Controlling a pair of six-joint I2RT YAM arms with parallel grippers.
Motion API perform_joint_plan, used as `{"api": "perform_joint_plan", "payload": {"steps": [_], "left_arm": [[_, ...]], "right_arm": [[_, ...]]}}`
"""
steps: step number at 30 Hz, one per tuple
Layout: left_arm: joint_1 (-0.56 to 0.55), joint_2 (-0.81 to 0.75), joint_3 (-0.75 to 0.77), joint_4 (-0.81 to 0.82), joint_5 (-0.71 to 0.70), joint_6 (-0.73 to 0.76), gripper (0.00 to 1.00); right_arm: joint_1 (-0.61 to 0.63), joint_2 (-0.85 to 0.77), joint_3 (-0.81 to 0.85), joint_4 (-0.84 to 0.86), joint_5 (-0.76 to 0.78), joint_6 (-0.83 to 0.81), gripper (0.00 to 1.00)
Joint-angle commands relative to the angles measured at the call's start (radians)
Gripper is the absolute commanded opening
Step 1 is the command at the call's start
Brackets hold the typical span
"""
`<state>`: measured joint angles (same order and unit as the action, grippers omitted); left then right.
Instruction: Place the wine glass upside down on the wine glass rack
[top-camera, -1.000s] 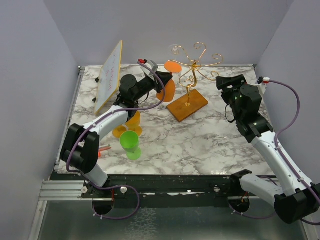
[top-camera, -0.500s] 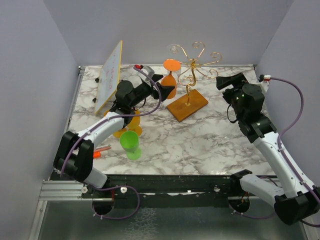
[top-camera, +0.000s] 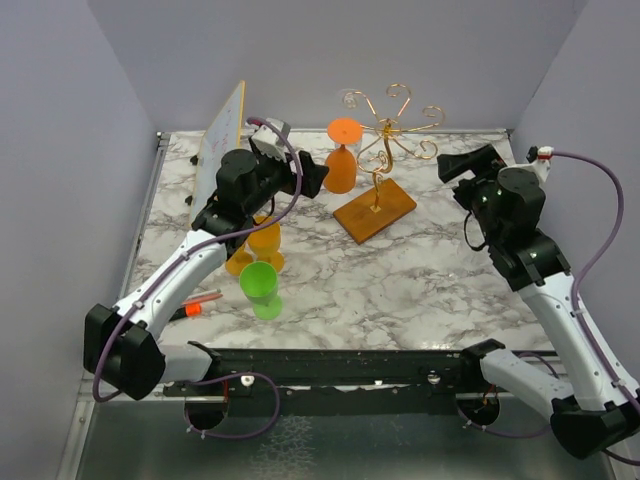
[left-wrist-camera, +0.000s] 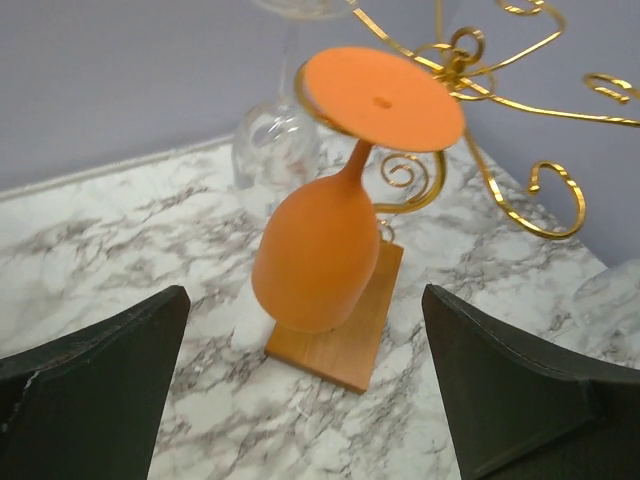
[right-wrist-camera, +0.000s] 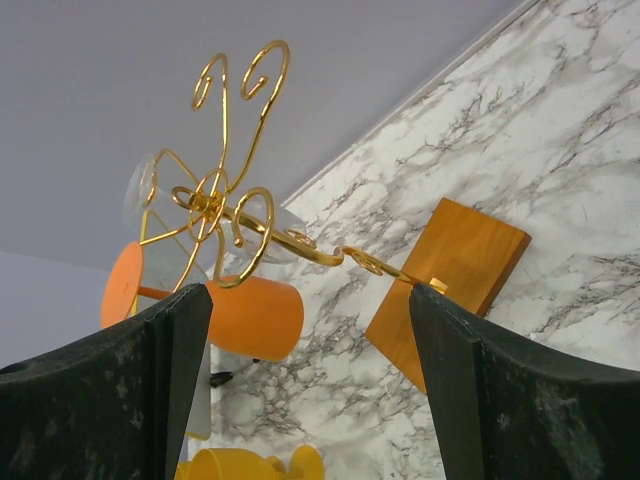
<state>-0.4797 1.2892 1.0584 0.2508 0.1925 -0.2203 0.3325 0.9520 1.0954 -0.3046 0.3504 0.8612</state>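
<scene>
Top external view gives you one wine glass rack (top-camera: 388, 128) at 12 o'clock on the marble-patterned table (top-camera: 400, 280): thin gold wire, curled spiral arms on a slim stem, a flat rectangular wooden base. One orange wine glass (top-camera: 341, 170) hangs upside down on the rack's 9 o'clock side. It is smooth and opaque, its round flat foot is uppermost, and its tulip-shaped bowl points down. The left wrist view shows you that foot seated in a gold curl, with the stem dropping through it. There the bowl lines up with the near corner of the wooden base. Whether the rim touches anything below, you cannot tell. Behind it in that view hangs one clear glass (left-wrist-camera: 272, 148), also bowl down. Your left gripper (top-camera: 313, 179) sits just at 9 o'clock of the orange glass, its black fingers spread wide and touching nothing. Your right gripper (top-camera: 456, 166) sits at 3 o'clock of the rack, apart from it, its jaws also spread and empty. At 9 o'clock on the table, under the left arm, stand two yellow goblets (top-camera: 263, 241). One green plastic cup (top-camera: 260, 286) sits at 7 o'clock. One tilted whiteboard (top-camera: 216, 152) leans at 10 o'clock. One red marker (top-camera: 198, 303) lies at 8 o'clock.
</scene>
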Motion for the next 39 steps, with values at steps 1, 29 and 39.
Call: {"api": "perform_joint_plan", "payload": {"steps": [1, 29, 39], "left_arm": [[0.001, -0.037, 0.117, -0.466, -0.15, -0.007, 0.99], [-0.032, -0.488, -0.275, -0.442, -0.051, -0.179, 0.99], [-0.058, -0.469, -0.279, -0.409, -0.049, -0.172, 0.89]], "right_arm": [[-0.004, -0.056, 0.051, -0.119, -0.036, -0.04, 0.85], [-0.004, 0.054, 0.046, -0.644, 0.239, -0.045, 0.64], [-0.004, 0.047, -0.09, -0.546, 0.291, -0.042, 0.6]]}}
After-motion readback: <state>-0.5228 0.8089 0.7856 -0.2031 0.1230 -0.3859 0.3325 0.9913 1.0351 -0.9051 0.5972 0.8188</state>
